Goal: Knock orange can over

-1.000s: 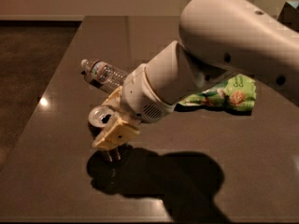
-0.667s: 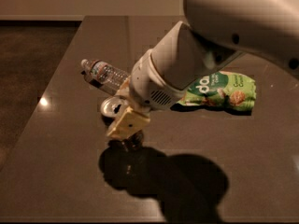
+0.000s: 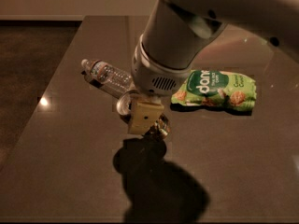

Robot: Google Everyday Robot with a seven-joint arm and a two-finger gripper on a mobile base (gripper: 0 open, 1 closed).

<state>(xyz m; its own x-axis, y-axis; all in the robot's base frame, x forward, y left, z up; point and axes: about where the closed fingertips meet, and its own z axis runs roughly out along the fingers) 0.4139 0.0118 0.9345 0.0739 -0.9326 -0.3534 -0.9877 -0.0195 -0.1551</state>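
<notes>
My gripper (image 3: pixel 148 121) has its fingers on the orange can (image 3: pixel 124 104), with the bottle (image 3: pixel 106 76) behind it and the snack bag (image 3: pixel 216 90) to the right; only the near tabletop (image 3: pixel 65 167) lies open.

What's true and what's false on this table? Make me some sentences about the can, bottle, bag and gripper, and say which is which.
1. The bottle lies on its side. True.
2. The bag is red. False: it is green.
3. The gripper is over the table, with its fingers on the can. True.
4. The bag lies between the bottle and the can. False: the can sits next to the bottle, and the bag lies on the other side of the arm.
</notes>
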